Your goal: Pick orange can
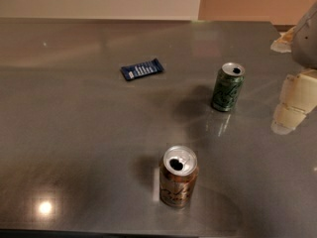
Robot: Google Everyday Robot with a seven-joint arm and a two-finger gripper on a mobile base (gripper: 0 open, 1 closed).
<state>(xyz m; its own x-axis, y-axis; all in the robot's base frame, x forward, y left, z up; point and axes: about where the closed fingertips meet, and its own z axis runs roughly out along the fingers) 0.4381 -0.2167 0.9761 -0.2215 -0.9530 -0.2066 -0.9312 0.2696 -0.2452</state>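
Note:
The orange can (178, 181) stands upright on the grey metal table (74, 128), near the front edge and a little right of centre. It has a coppery brown body with pale script and an opened silver top. My gripper (293, 104), cream-coloured, hangs at the far right edge of the view, above the table. It is well to the right of and behind the orange can, touching nothing, and part of it is cut off by the frame.
A dark green can (227, 88) stands upright behind and right of the orange can, left of the gripper. A dark blue snack packet (142, 69) lies flat at the back centre. The table's far edge meets a pale wall.

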